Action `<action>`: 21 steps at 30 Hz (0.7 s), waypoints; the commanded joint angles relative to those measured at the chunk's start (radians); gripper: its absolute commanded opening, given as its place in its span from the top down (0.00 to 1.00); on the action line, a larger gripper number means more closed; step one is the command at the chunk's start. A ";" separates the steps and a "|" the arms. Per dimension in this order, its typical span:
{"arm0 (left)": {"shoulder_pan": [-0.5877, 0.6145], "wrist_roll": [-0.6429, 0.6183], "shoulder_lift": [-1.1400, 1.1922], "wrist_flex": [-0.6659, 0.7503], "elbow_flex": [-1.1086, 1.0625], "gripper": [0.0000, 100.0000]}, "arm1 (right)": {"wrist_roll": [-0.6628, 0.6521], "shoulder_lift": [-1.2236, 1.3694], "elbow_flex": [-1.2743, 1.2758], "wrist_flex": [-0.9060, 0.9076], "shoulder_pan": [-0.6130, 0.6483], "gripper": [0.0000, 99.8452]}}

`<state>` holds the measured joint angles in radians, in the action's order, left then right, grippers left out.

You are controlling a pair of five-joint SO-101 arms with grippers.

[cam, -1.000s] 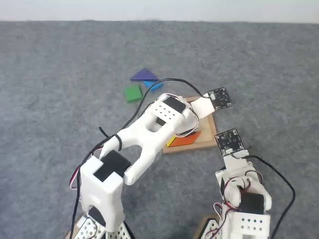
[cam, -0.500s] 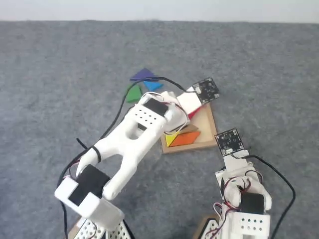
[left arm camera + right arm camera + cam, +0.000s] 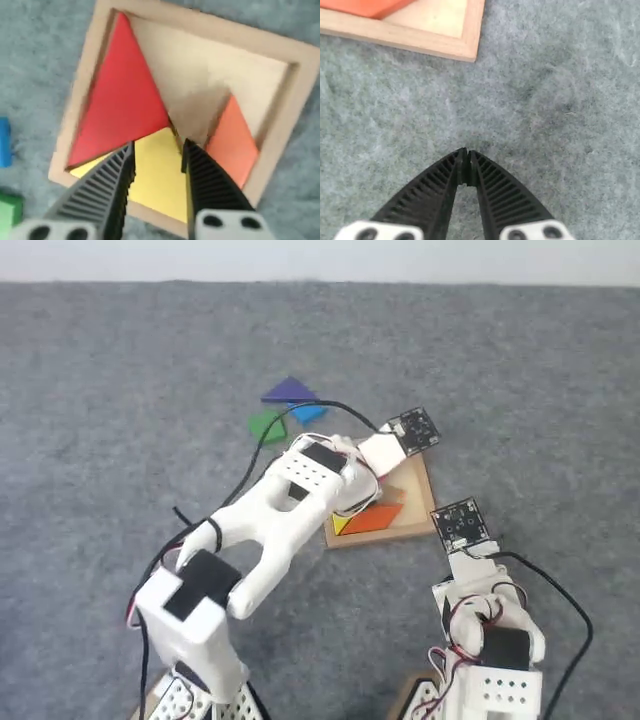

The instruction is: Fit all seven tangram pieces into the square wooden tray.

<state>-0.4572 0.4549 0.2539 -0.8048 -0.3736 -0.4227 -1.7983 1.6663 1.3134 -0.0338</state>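
**Tray beneath parted left fingers**

Over the square wooden tray point(image 3: 210, 27): left gripper point(image 3: 157, 147), black ribbed fingers apart and holding nothing, poised just above the yellow wooden triangle point(image 3: 155, 190) by the tray's rim. Touching that along one edge, the large red wooden triangle point(image 3: 120, 100); on its other side, the orange wooden piece point(image 3: 232, 140), with bare tray floor between red and orange. Farther out, right gripper point(image 3: 468, 155), fingertips pressed together on nothing, low over the grey carpet point(image 3: 545, 100), near one tray corner yet off it.

Hard to make out from the high view: most of the tray, covered by the left arm, with slivers of yellow and orange peeking out. Cut off at the left wrist view's edge: the green wooden square point(image 3: 262, 424) and the blue wooden piece point(image 3: 308, 412). Cropped in the right wrist view as well: the orange piece.

Counted: one tray, two grippers, three pieces inside the tray, three more close together on the carpet beyond it, namely green, blue and the purple wooden triangle point(image 3: 290, 391).
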 commanded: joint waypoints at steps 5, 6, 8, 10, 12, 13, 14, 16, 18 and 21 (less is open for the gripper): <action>0.014 -0.025 -0.058 0.015 0.042 0.85 | -0.008 -0.015 0.017 0.002 0.004 0.99; 0.025 -0.037 -0.077 0.009 0.041 0.85 | -0.008 -0.015 0.017 0.002 0.004 0.99; 0.044 -0.046 -0.117 -0.009 0.039 0.85 | -0.008 -0.015 0.017 0.002 0.004 0.99; 0.054 -0.051 -0.147 -0.011 0.038 0.85 | -0.008 -0.015 0.017 0.002 0.004 0.99; 0.052 -0.055 -0.169 -0.006 0.038 0.85 | -0.008 -0.015 0.017 0.002 0.004 0.99; 0.049 -0.069 -0.170 -0.003 0.041 0.85 | -0.008 -0.015 0.017 0.002 0.004 0.99; 0.038 -0.078 -0.169 0.003 0.042 0.85 | -0.008 -0.015 0.017 0.002 0.004 0.99; 0.031 -0.081 -0.167 0.025 0.036 0.85 | -0.008 -0.015 0.017 0.002 0.004 0.99; 0.028 -0.080 -0.155 0.031 0.027 0.85 | -0.008 -0.015 0.017 0.002 0.004 0.99; 0.021 -0.081 -0.132 0.032 0.024 0.85 | -0.008 -0.015 0.017 0.002 0.004 0.99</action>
<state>-0.4250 0.3874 0.1481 -0.7971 -0.3721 -0.4227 -1.7983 1.6663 1.3134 -0.0338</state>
